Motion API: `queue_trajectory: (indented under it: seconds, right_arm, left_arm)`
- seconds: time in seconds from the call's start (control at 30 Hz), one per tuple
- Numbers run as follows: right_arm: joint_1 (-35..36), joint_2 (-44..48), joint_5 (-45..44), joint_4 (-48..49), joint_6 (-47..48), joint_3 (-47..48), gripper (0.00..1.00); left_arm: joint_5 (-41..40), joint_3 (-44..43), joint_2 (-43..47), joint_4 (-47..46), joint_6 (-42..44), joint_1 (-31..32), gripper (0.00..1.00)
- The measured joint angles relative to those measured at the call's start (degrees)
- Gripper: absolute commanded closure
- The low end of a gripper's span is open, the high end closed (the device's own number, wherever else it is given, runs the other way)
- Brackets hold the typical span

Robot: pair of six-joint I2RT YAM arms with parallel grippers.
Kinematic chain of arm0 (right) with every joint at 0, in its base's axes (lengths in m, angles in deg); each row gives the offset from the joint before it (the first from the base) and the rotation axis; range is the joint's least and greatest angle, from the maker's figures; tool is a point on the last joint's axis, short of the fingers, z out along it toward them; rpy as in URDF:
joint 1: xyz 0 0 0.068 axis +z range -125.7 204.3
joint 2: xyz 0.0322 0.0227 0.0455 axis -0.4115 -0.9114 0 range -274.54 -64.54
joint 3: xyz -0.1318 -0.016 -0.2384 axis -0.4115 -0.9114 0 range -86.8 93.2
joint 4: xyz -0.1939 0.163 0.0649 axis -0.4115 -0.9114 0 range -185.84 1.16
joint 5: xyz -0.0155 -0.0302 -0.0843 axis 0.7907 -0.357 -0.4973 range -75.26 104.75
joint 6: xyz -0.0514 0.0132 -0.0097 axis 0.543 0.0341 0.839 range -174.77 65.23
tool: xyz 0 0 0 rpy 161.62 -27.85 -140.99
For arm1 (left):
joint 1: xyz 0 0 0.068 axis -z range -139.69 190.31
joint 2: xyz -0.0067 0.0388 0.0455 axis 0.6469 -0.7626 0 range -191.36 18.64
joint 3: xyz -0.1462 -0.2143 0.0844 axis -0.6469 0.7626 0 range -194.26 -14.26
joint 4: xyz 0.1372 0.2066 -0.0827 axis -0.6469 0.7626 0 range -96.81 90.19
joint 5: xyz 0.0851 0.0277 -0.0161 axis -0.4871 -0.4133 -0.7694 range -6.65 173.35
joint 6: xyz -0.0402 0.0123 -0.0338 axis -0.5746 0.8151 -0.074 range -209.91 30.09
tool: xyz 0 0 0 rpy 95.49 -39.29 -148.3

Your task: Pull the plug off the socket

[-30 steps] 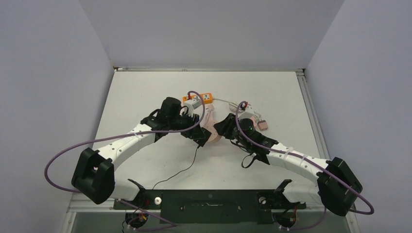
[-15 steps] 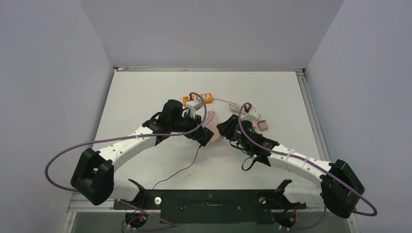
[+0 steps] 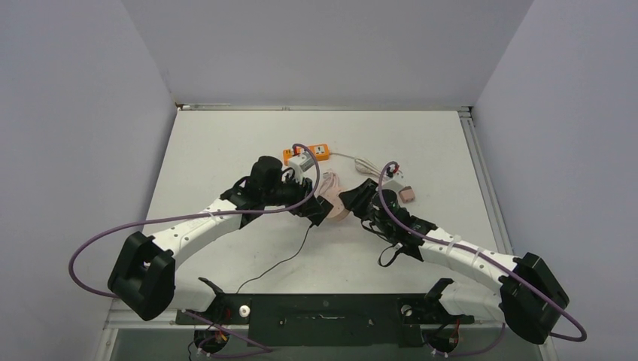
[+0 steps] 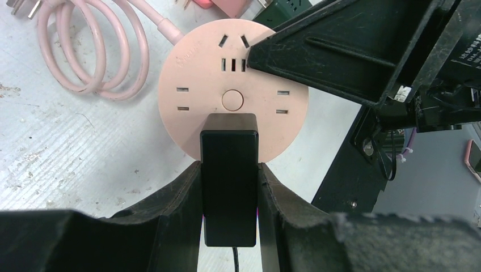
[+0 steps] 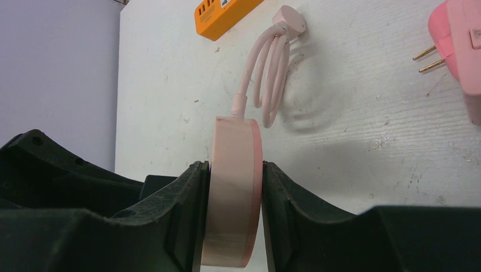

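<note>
— Starting with the plug [image 4: 229,153]: where is it found?
— It is seen plugged into the round pink socket [image 4: 227,79], at the edge nearest the left wrist camera. Its black body is gripped between the left jaws, which are closed against its two long sides. A thin black cord [image 4: 235,256] is seen leaving its near end.
— How is the socket held?
— It is clamped by the right jaws, which are pressed against its flat face and its back, so that it is held on edge. Its rim is held clear of the counter [image 5: 368,113].
— Where is all this placed?
— From above, the two sets of jaws are shown facing each other near the middle of the counter, with the socket between them.
— What else is laid out there?
— A pink cable [image 5: 272,79] is joined to the socket's far rim and is hung in loops above the counter just beyond it. An orange power strip [image 5: 224,17] is set farther back, past the coil. A pink adapter [image 5: 462,51] with two bare prongs is seen at the right edge of the right wrist view, well apart from the coil.
</note>
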State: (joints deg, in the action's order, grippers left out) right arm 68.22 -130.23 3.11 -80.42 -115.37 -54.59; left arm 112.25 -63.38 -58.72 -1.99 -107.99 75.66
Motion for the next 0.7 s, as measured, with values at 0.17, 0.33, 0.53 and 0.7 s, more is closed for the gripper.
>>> queue_trajectory:
  seconds: [0.17,0.33,0.53,0.7]
  right_arm:
    - [-0.8,0.6,1.1,1.9,-2.8,-1.3,0.95]
    - [-0.9,0.8,1.2,3.7,-5.7,-2.4,0.95]
    - [-1.1,0.8,1.1,4.4,-6.4,-2.4,0.95]
    - [-1.1,0.8,1.2,4.3,-5.4,-2.4,0.95]
  left_arm:
    - [-0.4,0.1,0.3,-1.1,-0.3,0.1,1.0]
    - [-0.9,0.6,1.1,-1.8,-0.8,0.1,1.0]
    - [-1.3,0.6,1.4,-2.1,-1.0,0.2,1.0]
    - [-1.3,0.5,1.4,-2.0,-1.0,0.2,1.0]
